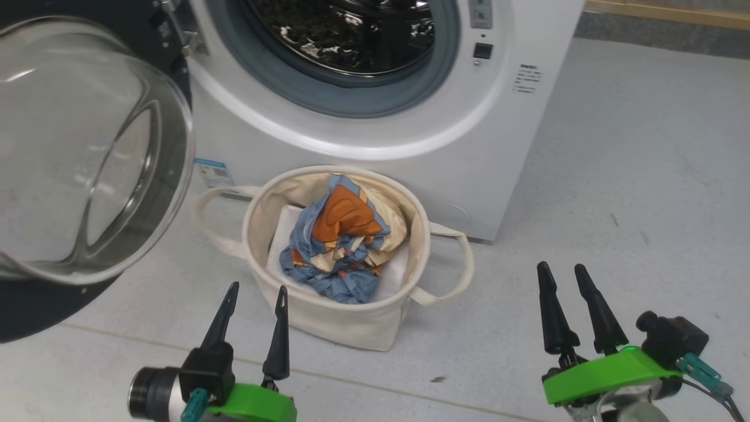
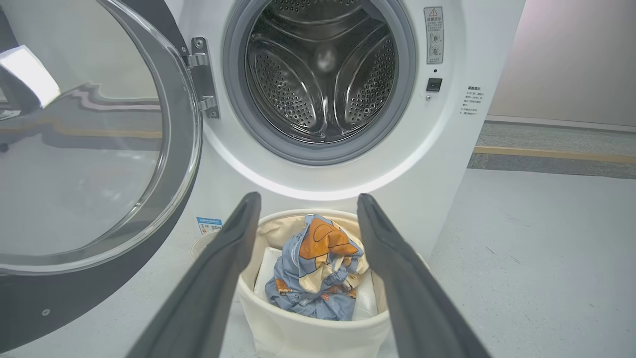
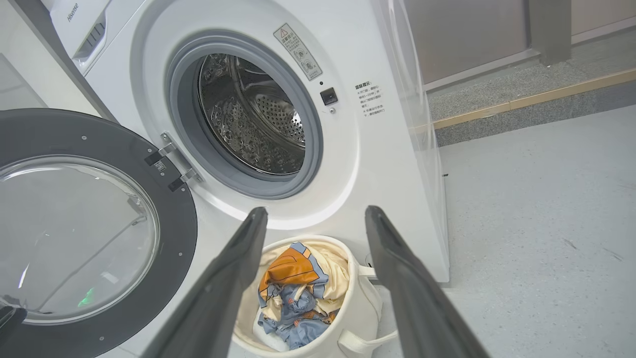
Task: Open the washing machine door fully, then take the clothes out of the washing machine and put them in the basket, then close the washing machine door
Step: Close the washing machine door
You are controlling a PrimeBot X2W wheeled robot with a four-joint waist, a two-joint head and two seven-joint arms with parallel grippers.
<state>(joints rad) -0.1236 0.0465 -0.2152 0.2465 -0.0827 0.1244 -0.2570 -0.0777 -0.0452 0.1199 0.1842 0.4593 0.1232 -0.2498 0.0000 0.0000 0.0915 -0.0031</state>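
- Door: the large round washing machine door (image 1: 88, 152), with a wide glossy black rim and a bulging clear glass bowl, stands wide open at the left of the head view. It is rigid, hinged and probably heavy, and the glass is smooth. Best pushed on the black rim's free edge, away from the metal hinge (image 2: 201, 74).
- Washing machine: white box-shaped front loader (image 1: 410, 135), top centre. Its perforated steel drum (image 2: 323, 74) looks empty.
- Clothes: soft blue fabric with orange and cream patches (image 1: 343, 240), bundled in the basket at centre frame. Light and limp, so any raised fold would serve for a pinch.
- Basket: round cream canvas tub (image 1: 328, 322) with two strap handles, on the floor just before the washer.
- Left gripper (image 1: 258, 286): lower left, fingers spread, empty.
- Right gripper (image 1: 561, 266): lower right, fingers apart, empty.
- Writing:
  - The brand lettering (image 3: 73, 11) at upper left seems to read "Hisense".
  - The print on the small blue label sticker (image 1: 212, 172) and the warning-triangle sticker (image 2: 434, 35) is too small to read.
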